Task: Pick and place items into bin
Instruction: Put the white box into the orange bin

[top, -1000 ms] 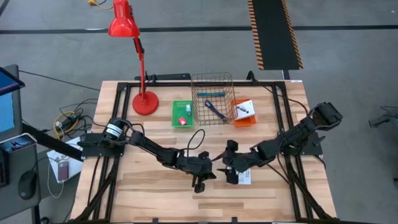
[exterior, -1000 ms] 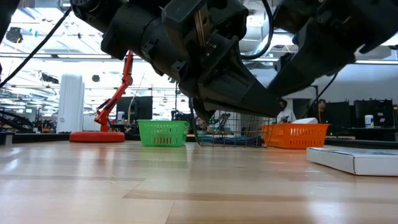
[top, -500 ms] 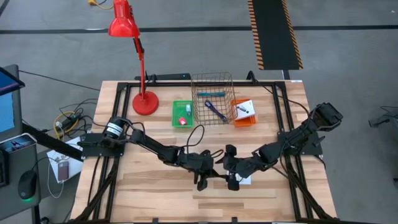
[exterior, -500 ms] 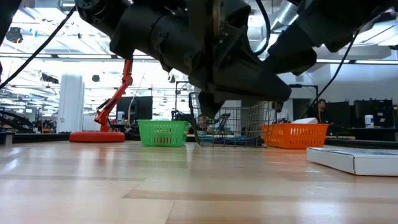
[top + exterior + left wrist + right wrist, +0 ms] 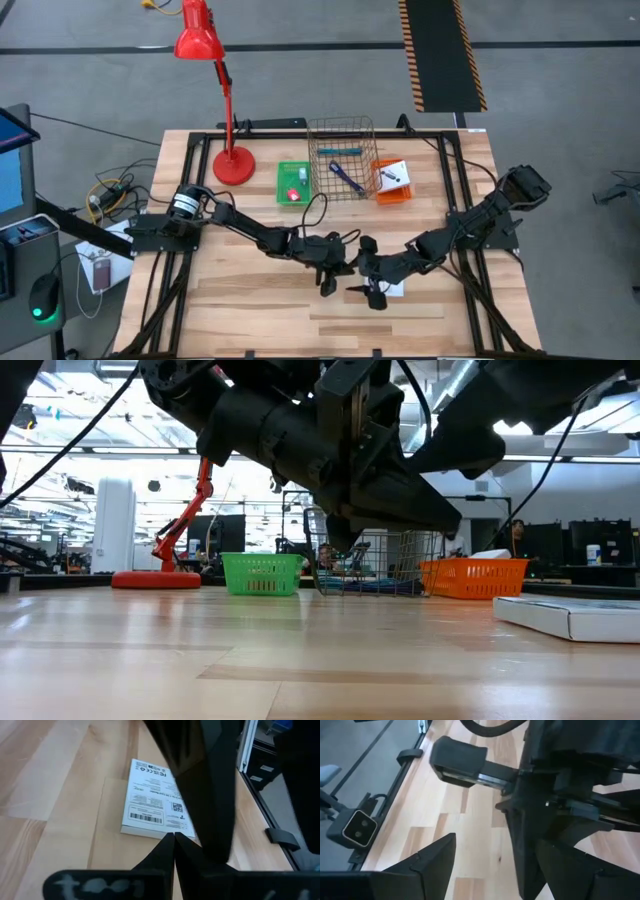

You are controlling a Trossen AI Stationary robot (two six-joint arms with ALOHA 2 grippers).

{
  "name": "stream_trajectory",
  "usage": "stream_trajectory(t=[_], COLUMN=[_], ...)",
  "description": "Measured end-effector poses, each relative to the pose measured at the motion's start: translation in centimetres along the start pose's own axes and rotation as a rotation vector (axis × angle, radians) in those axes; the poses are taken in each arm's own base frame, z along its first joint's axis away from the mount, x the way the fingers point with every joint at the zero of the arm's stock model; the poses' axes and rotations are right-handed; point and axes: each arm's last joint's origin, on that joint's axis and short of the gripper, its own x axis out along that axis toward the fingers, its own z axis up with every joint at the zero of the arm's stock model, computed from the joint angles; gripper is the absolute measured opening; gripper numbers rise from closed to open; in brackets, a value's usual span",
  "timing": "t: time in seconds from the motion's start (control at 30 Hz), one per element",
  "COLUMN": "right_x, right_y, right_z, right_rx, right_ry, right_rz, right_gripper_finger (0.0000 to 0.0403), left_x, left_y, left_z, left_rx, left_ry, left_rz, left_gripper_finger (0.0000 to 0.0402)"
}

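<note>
A thin white box [image 5: 152,800] printed with a barcode lies flat on the wooden table, and shows at the right of the low view [image 5: 570,616] and under my right arm from above [image 5: 396,289]. My left gripper [image 5: 348,268] hovers mid-table, shut and empty, pointing toward the box; its closed tips [image 5: 174,838] show in the left wrist view. My right gripper [image 5: 364,274] faces it, open, above the box's left edge. The left gripper's body fills the space in front of its spread fingers [image 5: 432,860].
Along the far side stand a green bin [image 5: 293,183] with a small red item, a wire basket [image 5: 342,160] holding a teal marker and a blue strap, and an orange bin [image 5: 391,181] with a white card. A red desk lamp [image 5: 232,160] stands far left.
My left gripper has moved slightly toward the table's far edge and stays shut. My right gripper has shifted a little toward the left and near edge and tipped slightly, still open. The box has not moved.
</note>
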Motion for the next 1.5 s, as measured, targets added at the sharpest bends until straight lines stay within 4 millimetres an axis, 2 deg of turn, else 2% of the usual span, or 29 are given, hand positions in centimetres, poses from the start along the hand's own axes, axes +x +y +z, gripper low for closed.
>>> stream_trajectory(t=[0.37,0.7,0.9,1.1,1.5], right_x=[0.1,0.3,0.3,0.3,0.2], right_y=[-0.5,-1.3,-1.1,-1.1,-0.6], right_z=[0.2,0.4,0.4,0.3,0.2], right_rx=[0.069,0.069,-0.054,-0.106,-0.171], right_ry=[-0.005,-0.01,0.0,0.009,-0.002], right_rz=[-0.012,-0.026,0.018,0.017,0.015], right_gripper_finger=[0.03,0.0302,0.0314,0.0391,0.0397], left_x=[0.0,0.0,0.0,0.0,0.0], left_y=[0.0,-0.2,-0.3,-0.1,-0.5], left_z=[0.0,-0.1,-0.2,-0.2,-0.3], left_rx=[-0.001,0.014,0.039,0.033,0.053], left_ry=[0.0,0.023,0.02,0.01,0.006], left_rz=[0.01,-0.04,-0.039,0.002,0.004], left_gripper_finger=[0.0,0.0,0.0,0.0,0.0])
